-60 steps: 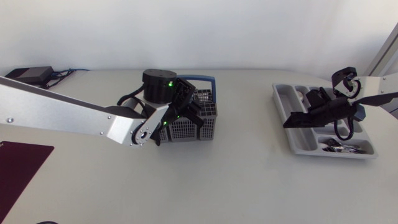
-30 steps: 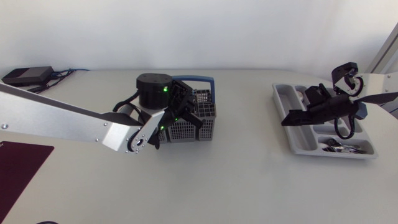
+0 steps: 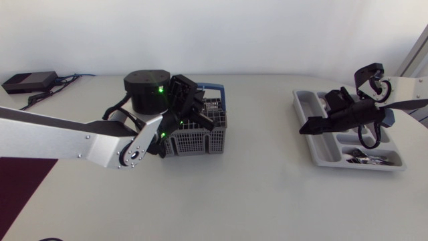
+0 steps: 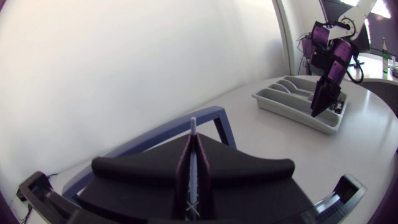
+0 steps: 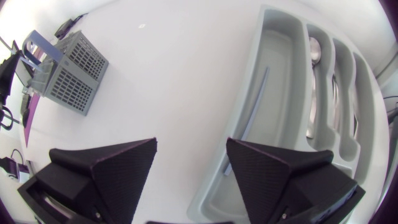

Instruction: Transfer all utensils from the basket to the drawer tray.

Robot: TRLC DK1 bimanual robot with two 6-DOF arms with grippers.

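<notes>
Moved: left arm swung back toward its own side, left gripper (image 3: 204, 119) now over middle of basket (image 3: 200, 142); basket shifted slightly the same way; right gripper (image 5: 191, 142) barely displaced.
Surface: white table (image 3: 267, 194); dark purple mat (image 3: 20, 177) at left corner; black box (image 3: 30, 80) with cables at far edge.
Utensil: thin metal shaft (image 4: 193, 127) clamped between left fingers, above basket; long axis along the fingers, tip poking past fingertips.
Right gripper: fingers spread wide, nothing between, at rim of grey tray (image 3: 313, 150).
</notes>
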